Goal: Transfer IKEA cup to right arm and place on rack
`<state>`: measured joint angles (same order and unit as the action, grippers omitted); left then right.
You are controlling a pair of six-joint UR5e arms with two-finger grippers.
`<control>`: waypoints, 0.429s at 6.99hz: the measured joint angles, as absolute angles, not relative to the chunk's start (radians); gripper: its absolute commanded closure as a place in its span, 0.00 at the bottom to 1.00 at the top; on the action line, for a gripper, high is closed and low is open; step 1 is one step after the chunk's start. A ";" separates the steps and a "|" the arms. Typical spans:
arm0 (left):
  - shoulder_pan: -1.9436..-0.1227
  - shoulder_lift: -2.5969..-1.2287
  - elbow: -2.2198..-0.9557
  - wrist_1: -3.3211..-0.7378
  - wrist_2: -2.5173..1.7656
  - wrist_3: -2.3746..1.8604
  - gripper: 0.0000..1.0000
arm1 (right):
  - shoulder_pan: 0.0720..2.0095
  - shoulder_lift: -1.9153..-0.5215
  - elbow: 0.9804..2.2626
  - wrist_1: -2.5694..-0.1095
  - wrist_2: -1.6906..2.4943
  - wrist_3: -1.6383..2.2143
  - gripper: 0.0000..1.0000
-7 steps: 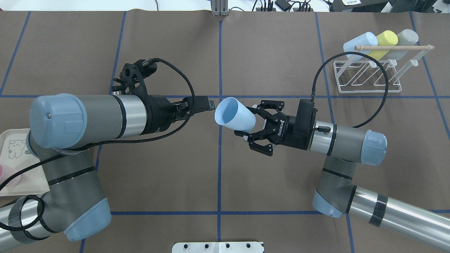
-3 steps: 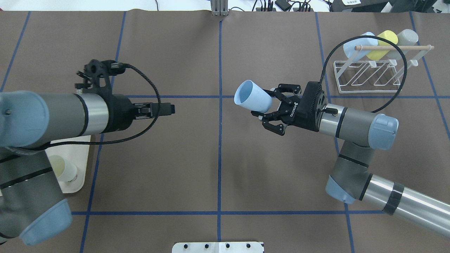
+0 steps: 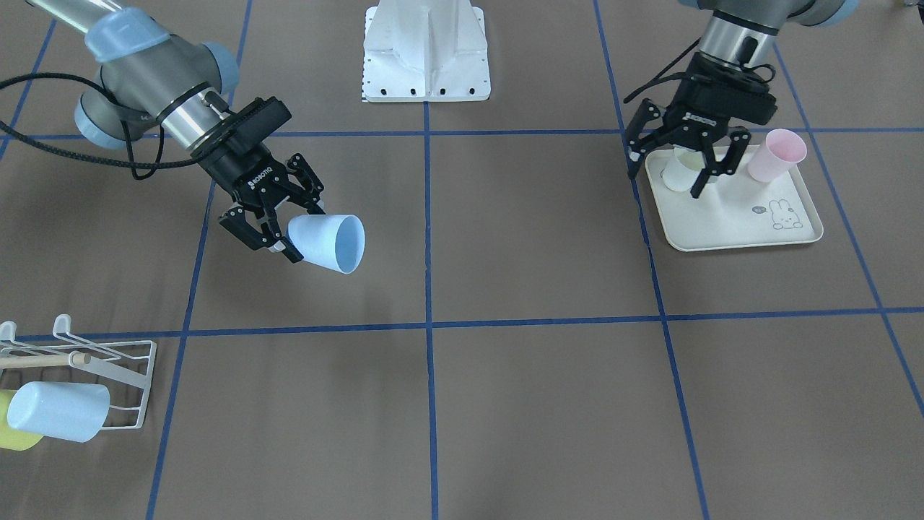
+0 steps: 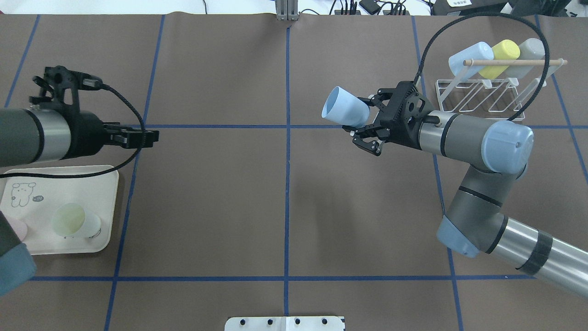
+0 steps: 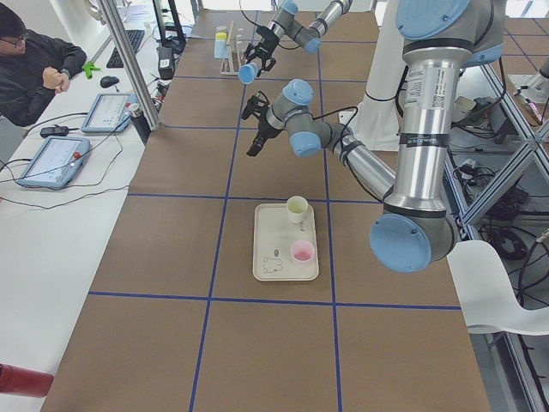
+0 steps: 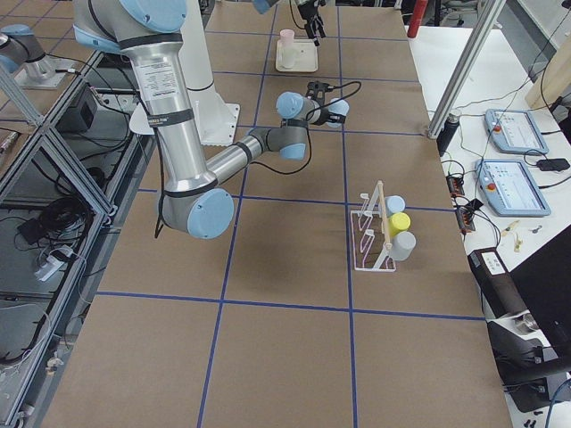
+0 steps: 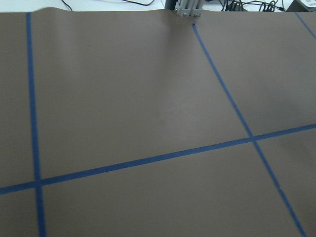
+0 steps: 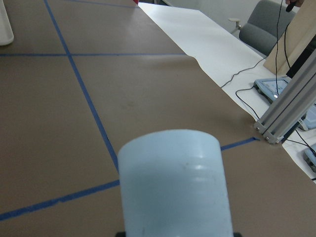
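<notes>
At mid-table, right gripper [image 4: 364, 123] is clamped on the light-blue cup [image 4: 342, 110], clear of the surface. Hand-over appears complete: left gripper [image 3: 686, 165] hangs spread, empty, above bare table. Next: carry cup to the rack [image 4: 473, 82] beyond, onto a free prong.

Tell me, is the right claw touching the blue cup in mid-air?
Touching. The front-facing view shows the right gripper clamped around the cup at its narrow end.

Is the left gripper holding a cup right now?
No, the left gripper hangs empty over bare table, while the light blue cup is in the right gripper.
</notes>
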<state>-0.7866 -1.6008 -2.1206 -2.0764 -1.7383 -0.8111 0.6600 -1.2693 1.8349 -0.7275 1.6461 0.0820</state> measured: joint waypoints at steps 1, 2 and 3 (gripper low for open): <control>-0.830 -1.567 -2.119 -2.080 -1.746 -0.745 0.00 | 0.679 -1.268 1.941 -0.963 1.641 0.018 1.00; -0.876 -1.542 -2.114 -2.082 -1.760 -0.677 0.00 | 0.709 -1.269 2.002 -1.128 1.630 -0.066 1.00; -0.931 -1.517 -2.110 -2.083 -1.797 -0.599 0.00 | 0.744 -1.281 2.030 -1.232 1.593 -0.172 1.00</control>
<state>-0.9311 -1.5172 -2.1095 -2.0832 -1.7973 -0.5994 0.7437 -1.2810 2.0298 -1.2317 1.5934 -0.1716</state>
